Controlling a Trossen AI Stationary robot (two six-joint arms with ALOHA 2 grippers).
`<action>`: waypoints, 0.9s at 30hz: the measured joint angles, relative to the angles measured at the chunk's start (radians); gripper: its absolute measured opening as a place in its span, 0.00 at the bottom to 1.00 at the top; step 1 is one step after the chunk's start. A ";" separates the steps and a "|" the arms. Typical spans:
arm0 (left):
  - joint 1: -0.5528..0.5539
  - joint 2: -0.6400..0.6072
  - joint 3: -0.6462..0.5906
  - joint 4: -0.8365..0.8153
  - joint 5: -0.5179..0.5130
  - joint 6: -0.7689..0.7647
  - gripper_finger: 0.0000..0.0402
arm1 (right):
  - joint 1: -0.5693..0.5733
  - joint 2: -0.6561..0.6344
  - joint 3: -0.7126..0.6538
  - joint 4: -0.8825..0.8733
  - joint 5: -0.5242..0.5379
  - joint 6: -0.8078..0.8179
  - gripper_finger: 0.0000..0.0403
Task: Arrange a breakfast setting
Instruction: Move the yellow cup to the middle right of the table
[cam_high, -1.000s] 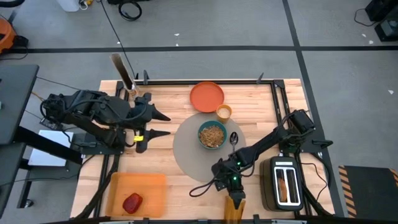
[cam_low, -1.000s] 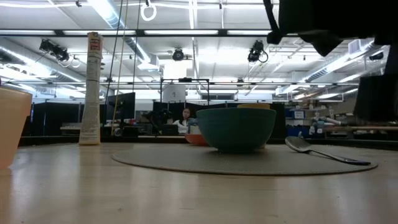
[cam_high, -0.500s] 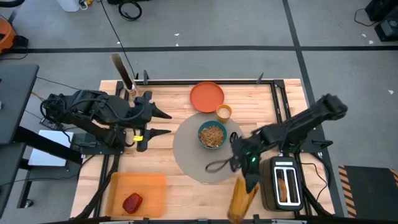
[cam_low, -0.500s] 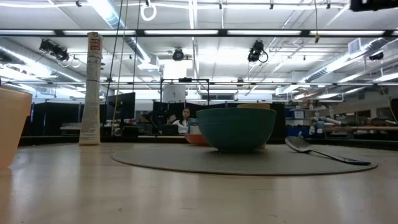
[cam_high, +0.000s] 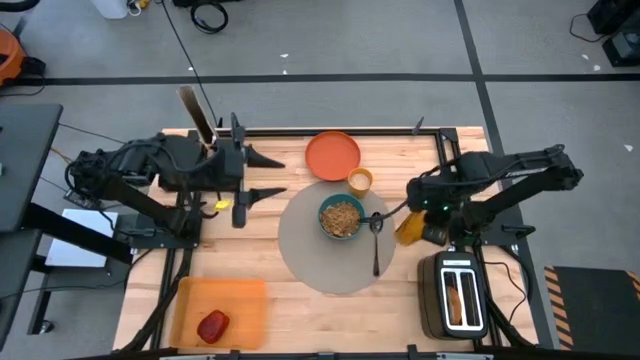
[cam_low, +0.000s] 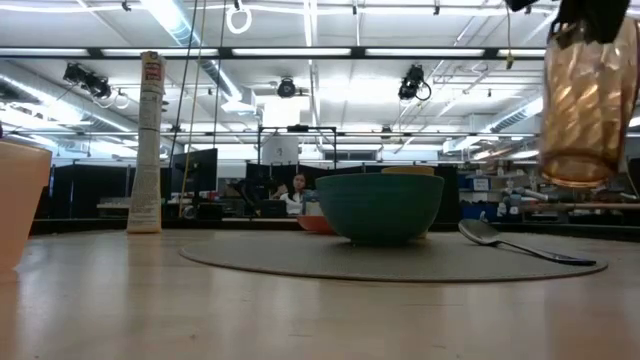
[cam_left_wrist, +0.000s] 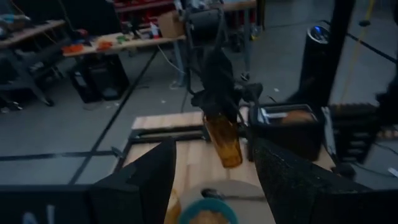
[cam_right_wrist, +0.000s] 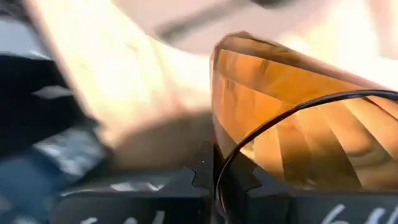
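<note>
Up right of the mat (cam_high: 300, 262), the right gripper (cam_high: 432, 212) clenches a faceted amber glass (cam_high: 411, 227) in the air, arm reaching in from the right. The left gripper (cam_high: 262, 176) moves, released. The teal bowl (cam_high: 342, 216) and metal spoon (cam_high: 376, 240) sit on the round grey mat.

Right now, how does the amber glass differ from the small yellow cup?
The amber glass hangs above the table, gripped in the right claw; the small yellow cup stands on the table by the teal bowl. The glass is tall and faceted; the cup is short. Both are warm-toned drinking vessels. The left claw moves, part open, at the table's left.
</note>
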 joint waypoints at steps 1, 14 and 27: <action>0.010 0.008 0.000 0.020 -0.001 0.004 0.55 | -0.015 0.009 0.014 -0.055 0.025 -0.035 0.04; 0.070 0.102 -0.001 0.047 0.001 0.021 0.55 | -0.116 0.066 -0.187 -0.079 0.156 -0.331 0.04; 0.072 0.125 0.000 0.017 0.002 -0.056 0.55 | -0.113 0.063 -0.248 -0.077 0.167 -0.359 0.14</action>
